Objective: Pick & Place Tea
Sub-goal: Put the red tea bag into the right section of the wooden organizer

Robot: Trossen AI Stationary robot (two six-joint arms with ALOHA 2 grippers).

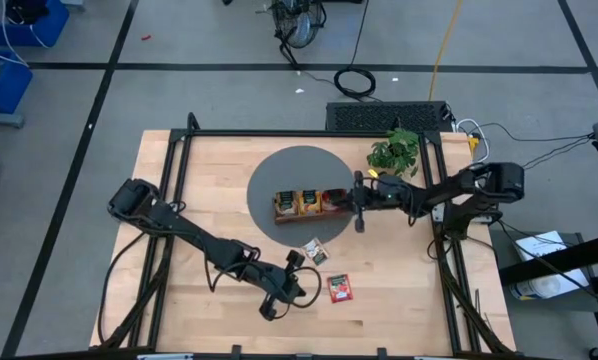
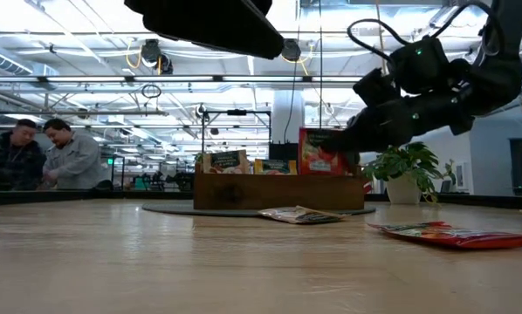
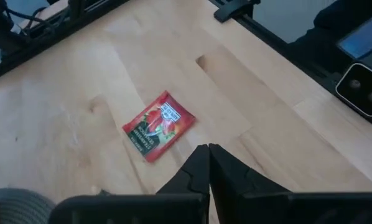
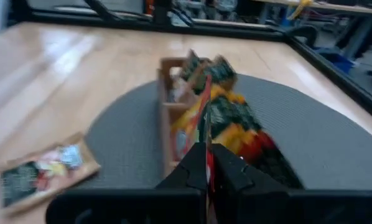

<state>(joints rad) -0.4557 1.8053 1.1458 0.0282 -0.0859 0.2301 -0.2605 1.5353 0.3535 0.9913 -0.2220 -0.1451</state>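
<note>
A brown wooden tray (image 1: 279, 208) stands on a round grey mat (image 1: 279, 170), with green and orange-yellow tea sachets (image 1: 306, 203) upright in it. My right gripper (image 1: 359, 208) is at the tray's right end, shut on a red sachet (image 2: 324, 153). A second red sachet (image 3: 158, 126) lies flat on the wood near the front. My left gripper (image 3: 209, 152) hovers just left of it, shut with nothing between its fingers. A dark-and-white sachet (image 1: 315, 252) lies flat between tray and front. My right gripper pinches the red sachet between its two fingers, which close on its thin edge (image 4: 206, 152) on the side toward the table's right. The fingers come nearly level from the table's right. The sachet stands upright over the tray's right end (image 2: 348, 179); whether its lower edge rests in the tray I cannot tell.
A small green potted plant (image 1: 397, 152) stands just behind my right arm at the back right. A black frame rail (image 1: 439, 200) borders the table. Bare wood spreads to the left and front of the mat. Two people sit far behind the table (image 2: 43, 153).
</note>
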